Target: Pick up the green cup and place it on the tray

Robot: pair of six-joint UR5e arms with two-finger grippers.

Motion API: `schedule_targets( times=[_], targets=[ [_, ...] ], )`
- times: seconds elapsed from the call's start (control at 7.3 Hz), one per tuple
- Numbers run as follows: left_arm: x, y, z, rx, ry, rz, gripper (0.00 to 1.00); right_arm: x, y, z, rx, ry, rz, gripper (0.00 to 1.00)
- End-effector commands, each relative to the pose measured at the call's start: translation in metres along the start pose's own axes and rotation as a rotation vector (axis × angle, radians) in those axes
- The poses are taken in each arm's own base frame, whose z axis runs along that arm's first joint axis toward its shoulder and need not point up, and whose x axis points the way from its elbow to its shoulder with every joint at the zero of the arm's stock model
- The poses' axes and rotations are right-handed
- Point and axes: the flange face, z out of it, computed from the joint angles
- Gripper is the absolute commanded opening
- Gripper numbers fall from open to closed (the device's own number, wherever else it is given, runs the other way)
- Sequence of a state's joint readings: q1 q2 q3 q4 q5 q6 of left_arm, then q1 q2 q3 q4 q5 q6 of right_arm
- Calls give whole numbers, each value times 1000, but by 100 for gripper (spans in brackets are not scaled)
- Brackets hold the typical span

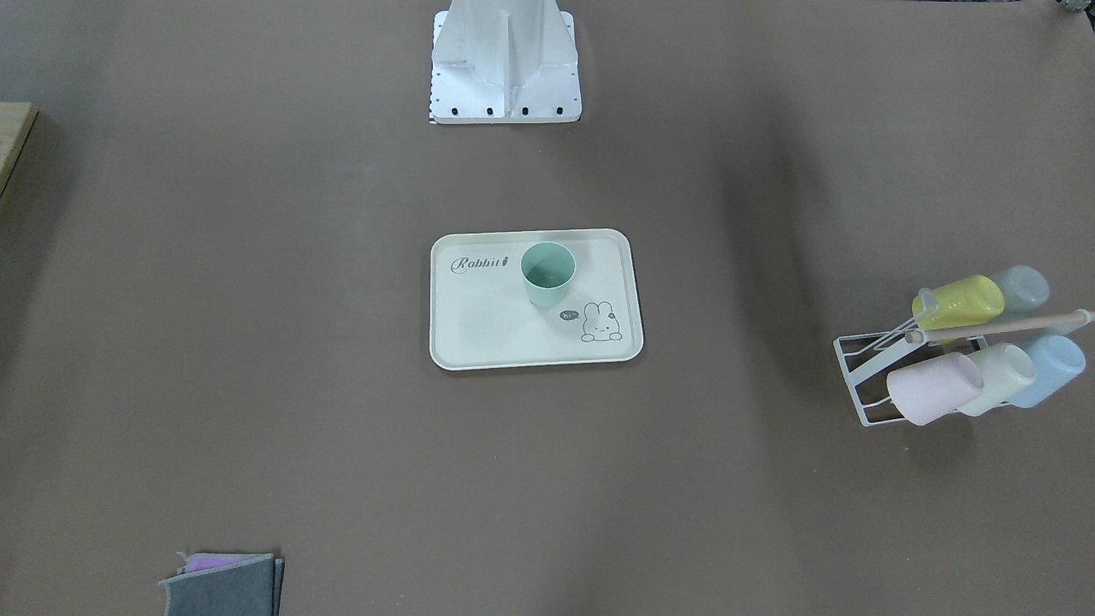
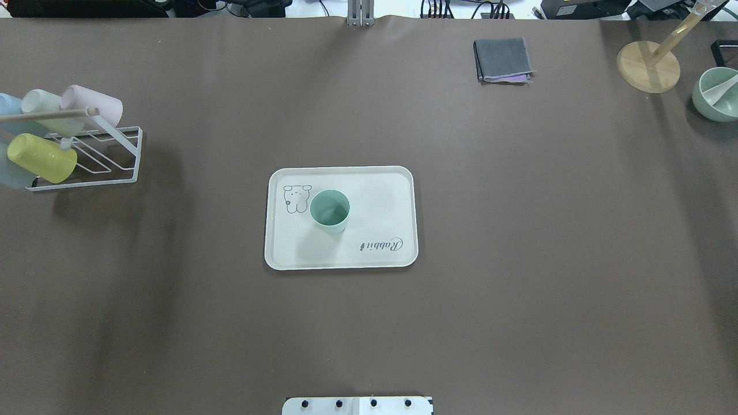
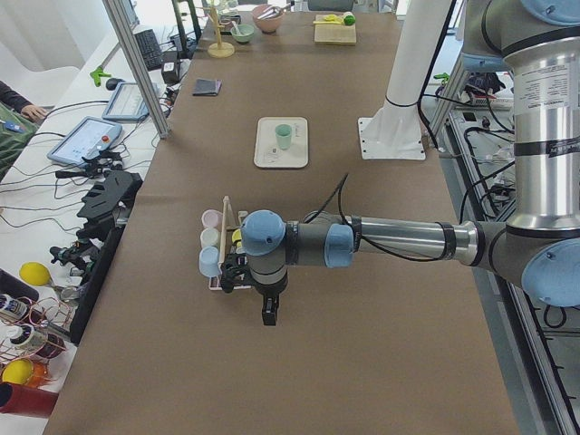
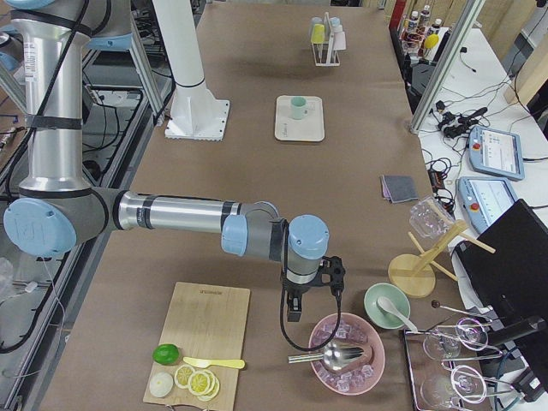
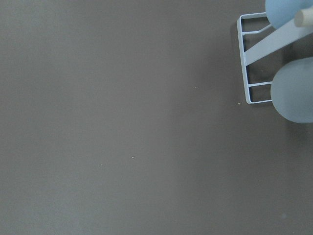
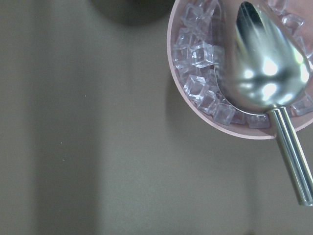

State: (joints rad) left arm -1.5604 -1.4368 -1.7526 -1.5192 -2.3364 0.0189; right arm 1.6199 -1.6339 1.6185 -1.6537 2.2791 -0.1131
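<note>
The green cup (image 1: pixel 547 274) stands upright on the cream tray (image 1: pixel 488 334) in the middle of the table, next to the bunny drawing. Both also show in the overhead view, the cup (image 2: pixel 330 211) and the tray (image 2: pixel 380 196). No gripper touches the cup. My left gripper (image 3: pixel 265 314) shows only in the exterior left view, beside the cup rack and far from the tray; I cannot tell if it is open. My right gripper (image 4: pixel 294 310) shows only in the exterior right view, near a pink bowl of ice; I cannot tell its state.
A white wire rack (image 1: pixel 864 376) holds several pastel cups at the table's left end. A folded grey cloth (image 2: pixel 503 59), a wooden stand (image 2: pixel 648 66) and a green bowl (image 2: pixel 716 94) lie at the far right. The ice bowl with a metal scoop (image 6: pixel 264 63) is under my right wrist.
</note>
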Motion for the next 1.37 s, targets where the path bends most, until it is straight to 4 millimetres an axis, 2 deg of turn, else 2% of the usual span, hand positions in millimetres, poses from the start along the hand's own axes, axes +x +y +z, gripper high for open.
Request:
schedule_targets(
  times=[0.0,0.27,0.55,0.82,1.23],
  targets=[
    [2,-1,-2,6,1,9,99,-1,-3,-2,3,5,-2,100],
    [5,-1,-5,12,1,15,99,0,-4,-1,2,6,-1,100],
    [7,-4,-8,20,2,25,99,-3,-13,-5,71,12,-22,100],
    [13,-5,-13,31,4,38,99,-4,-17,-7,121,6,61,100],
    [4,-2,-3,14,3,25,99,-3,-15,-5,122,-6,64,100]
  ],
)
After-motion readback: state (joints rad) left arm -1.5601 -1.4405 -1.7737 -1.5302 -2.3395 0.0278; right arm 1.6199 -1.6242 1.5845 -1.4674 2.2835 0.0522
